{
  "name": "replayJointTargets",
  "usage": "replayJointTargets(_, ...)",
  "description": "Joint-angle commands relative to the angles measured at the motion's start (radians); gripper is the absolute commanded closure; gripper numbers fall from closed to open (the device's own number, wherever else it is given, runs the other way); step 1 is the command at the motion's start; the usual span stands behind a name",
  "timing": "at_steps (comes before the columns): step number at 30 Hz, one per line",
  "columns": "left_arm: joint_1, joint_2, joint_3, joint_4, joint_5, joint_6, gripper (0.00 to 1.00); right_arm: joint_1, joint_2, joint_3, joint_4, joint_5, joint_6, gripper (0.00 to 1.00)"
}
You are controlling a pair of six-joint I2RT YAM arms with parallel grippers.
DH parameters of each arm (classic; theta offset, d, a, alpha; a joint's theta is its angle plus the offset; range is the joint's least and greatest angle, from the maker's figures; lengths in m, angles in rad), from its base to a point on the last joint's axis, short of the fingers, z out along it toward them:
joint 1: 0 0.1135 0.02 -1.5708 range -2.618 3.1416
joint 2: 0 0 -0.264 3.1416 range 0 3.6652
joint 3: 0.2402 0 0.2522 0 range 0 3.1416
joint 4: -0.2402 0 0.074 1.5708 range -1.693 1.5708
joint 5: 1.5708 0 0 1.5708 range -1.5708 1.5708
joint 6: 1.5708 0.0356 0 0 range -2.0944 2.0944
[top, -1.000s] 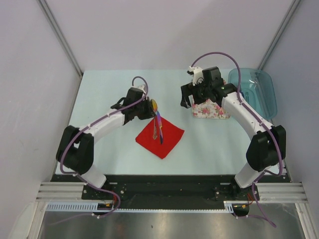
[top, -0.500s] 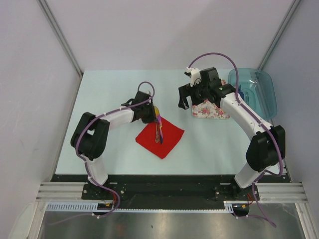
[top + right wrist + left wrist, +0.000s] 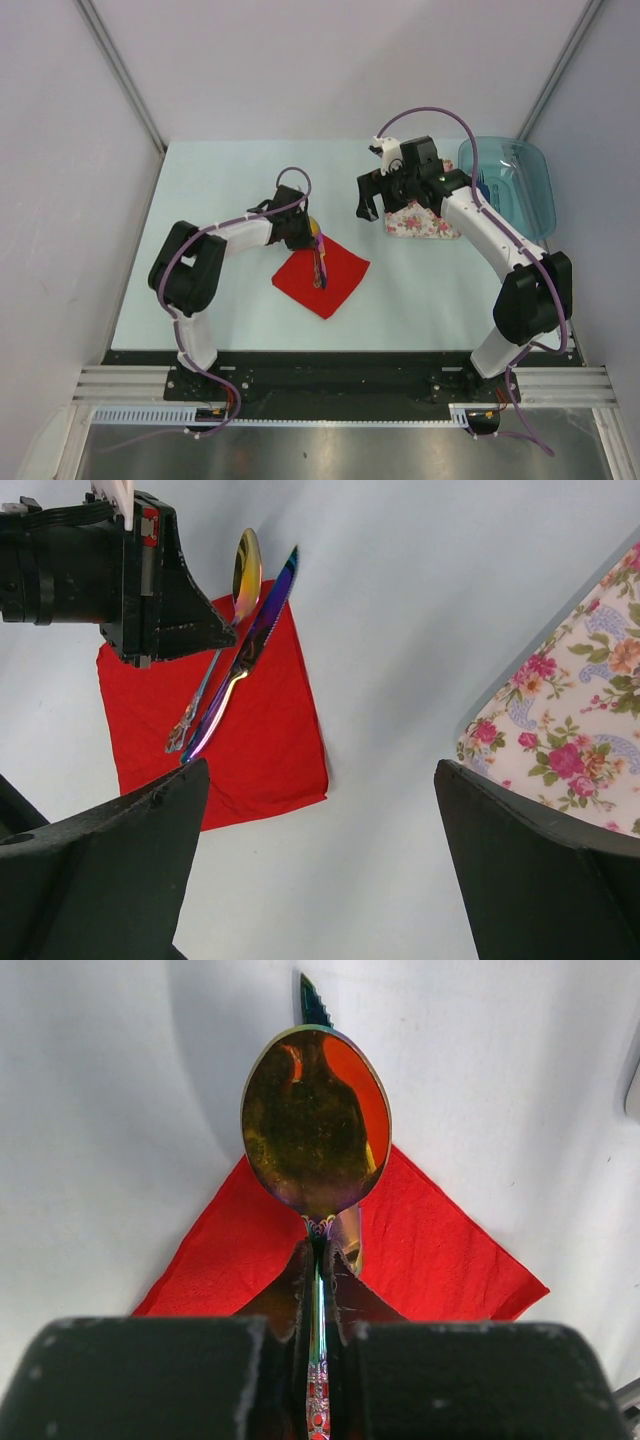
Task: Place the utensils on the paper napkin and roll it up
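The red paper napkin (image 3: 335, 275) lies flat at the table's middle. A rainbow-tinted knife (image 3: 320, 262) lies on it, its serrated tip past the far corner (image 3: 312, 1005). My left gripper (image 3: 305, 232) is at that corner, shut on the handle of the gold spoon (image 3: 315, 1120). In the left wrist view the fingers (image 3: 296, 1280) pinch the handle over the napkin (image 3: 440, 1250). The right wrist view shows spoon (image 3: 245, 570), knife (image 3: 245, 670) and napkin (image 3: 250, 740) side by side. My right gripper (image 3: 372, 200) hangs open and empty to the right.
A stack of white floral-print napkins (image 3: 420, 222) sits under the right arm and also shows in the right wrist view (image 3: 570, 720). A clear blue plastic bin (image 3: 505, 185) stands at the back right. Grey walls close in the table on both sides.
My left arm has folded in and lowered the spoon onto the napkin's far corner beside the knife. My right gripper has shifted slightly left.
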Motion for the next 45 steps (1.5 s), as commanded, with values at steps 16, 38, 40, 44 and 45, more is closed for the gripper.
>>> replayJointTargets(16, -0.007, 0.013, 0.063, -0.004, -0.023, -0.02, 0.74, -0.005, -0.011, 0.0, 0.023, -0.016, 0.016, 0.01)
replayJointTargets(38, -0.098, -0.696, -0.254, -0.003, 0.158, 0.76, 0.0, -0.119, -0.097, -0.145, 0.15, -0.379, 0.193, 0.0)
replayJointTargets(40, -0.174, -0.794, -0.341, -0.029, 0.152, 0.92, 0.0, -0.119, -0.1, -0.175, 0.175, -0.41, 0.221, 0.0)
replayJointTargets(44, -0.305, -0.894, -0.467, -0.021, 0.104, 1.072, 0.0, -0.119, -0.095, -0.226, 0.215, -0.441, 0.262, 0.0)
replayJointTargets(45, -0.328, -0.903, -0.487, -0.003, 0.098, 1.1, 0.0, -0.119, -0.097, -0.237, 0.236, -0.436, 0.272, 0.0)
